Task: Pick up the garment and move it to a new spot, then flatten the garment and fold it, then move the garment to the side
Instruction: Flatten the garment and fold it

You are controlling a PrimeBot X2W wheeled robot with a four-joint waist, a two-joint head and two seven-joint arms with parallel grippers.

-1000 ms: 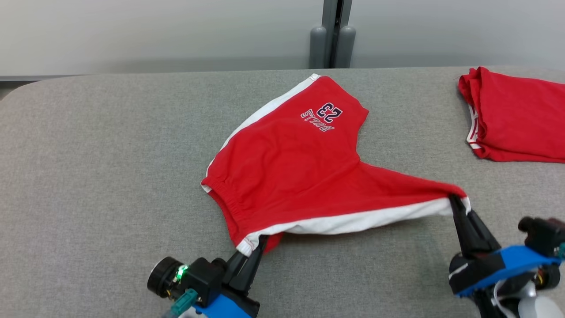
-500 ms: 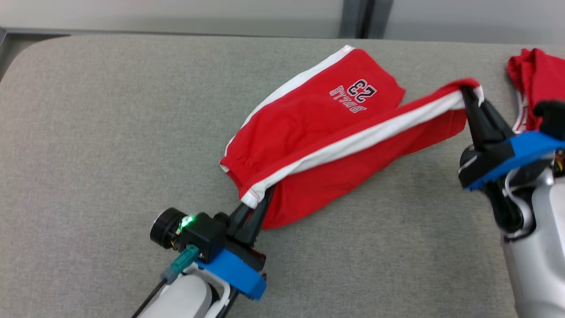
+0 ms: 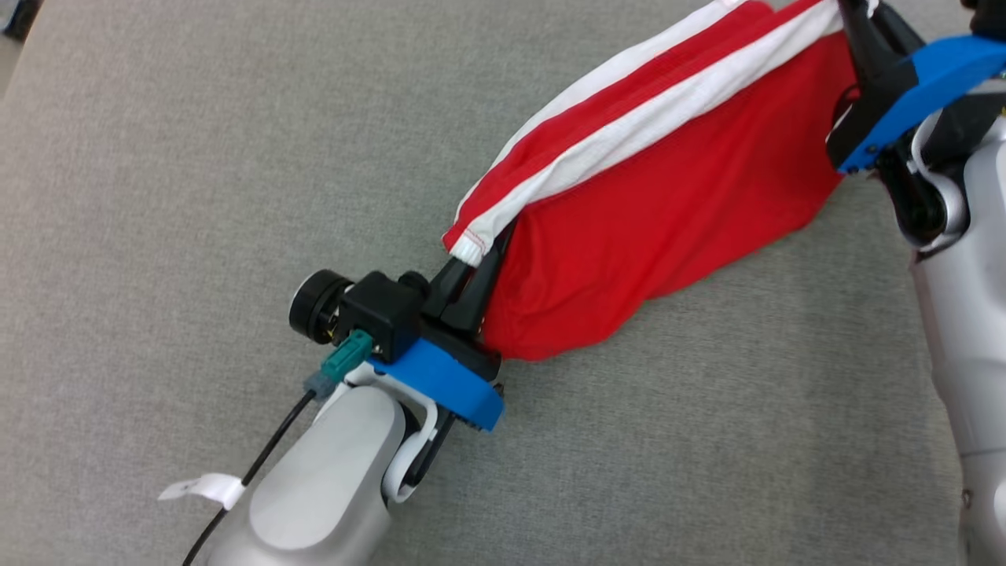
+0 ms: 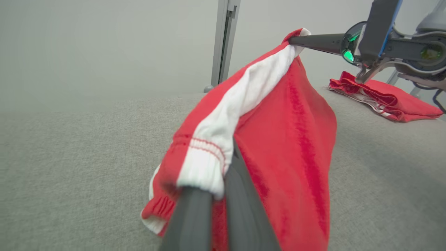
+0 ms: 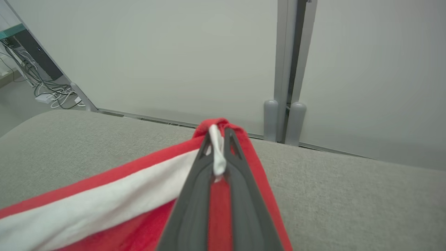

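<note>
The garment (image 3: 668, 189), red shorts with white side stripes, hangs stretched between my two grippers above the grey padded table (image 3: 196, 157). My left gripper (image 3: 470, 263) is shut on the elastic waistband corner at the lower left. At the top right my right gripper (image 3: 847, 9) is shut on the leg hem. In the left wrist view the garment (image 4: 285, 139) rises from my own fingers (image 4: 195, 216) to the right gripper (image 4: 296, 39). The right wrist view has the white stripe pinched at my right gripper (image 5: 217, 136). The printed number is hidden.
A second red garment (image 4: 383, 97) lies folded on the table at the far right. A grey wall with a vertical post (image 5: 285, 69) stands behind the table. Cables (image 5: 52, 94) lie on the floor past the table's rounded left corner.
Both grippers have drawn the garment across the table, so it now hangs doubled along its white stripe. The head camera has tilted down and shifted, so the wall has left its view.
</note>
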